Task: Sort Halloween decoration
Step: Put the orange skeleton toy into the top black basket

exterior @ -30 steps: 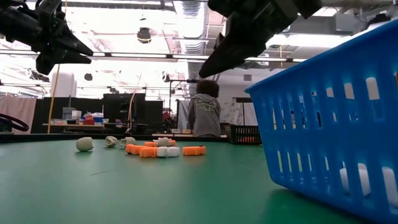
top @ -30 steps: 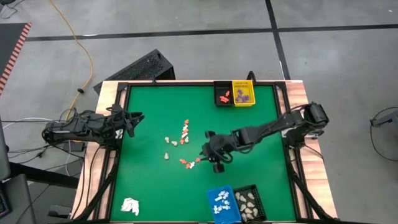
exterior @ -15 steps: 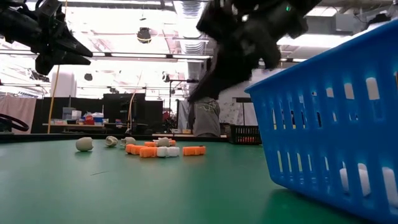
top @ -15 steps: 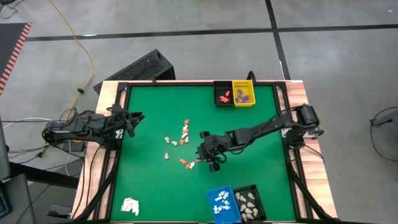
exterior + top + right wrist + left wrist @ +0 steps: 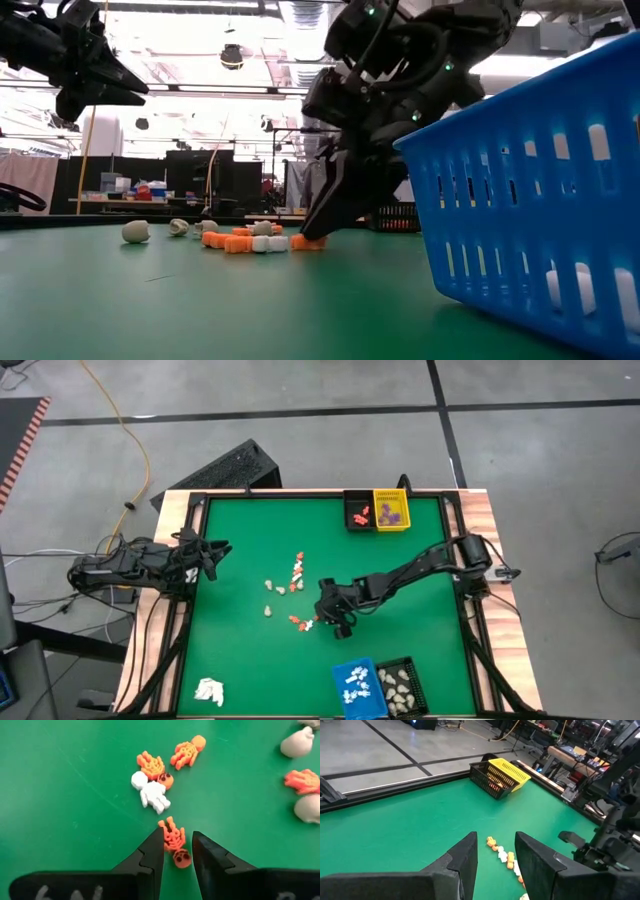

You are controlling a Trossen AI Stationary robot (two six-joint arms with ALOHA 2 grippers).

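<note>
Small Halloween decoration pieces (image 5: 290,585), orange, white and cream, lie loose in the middle of the green table (image 5: 240,650). My right gripper (image 5: 177,834) is open and low over them. Its fingers stand on either side of an orange skeleton (image 5: 175,842) that lies flat on the table, beside a white skeleton (image 5: 150,792) and two more orange ones (image 5: 187,751). In the low view the right gripper's (image 5: 318,232) fingertips reach down to the orange piece (image 5: 305,241). My left gripper (image 5: 222,547) waits open above the table's left edge. My right gripper's fingers (image 5: 155,850) come slanting down from the table's right and stand at the two sides of the orange skeleton's body (image 5: 173,836), which lies flat on the table. I cannot tell whether they touch it.
At the far edge stand a black basket (image 5: 357,512) with orange pieces and a yellow basket (image 5: 391,510) with purple ones. At the near edge stand a blue basket (image 5: 358,688) with white pieces and a black one (image 5: 402,685) with cream pieces. A white wadded lump (image 5: 209,691) lies near left.
My right gripper has gone down and toward the table's left, from well above the pieces to the table top, where its fingers now straddle the orange skeleton. The pieces have not moved.
</note>
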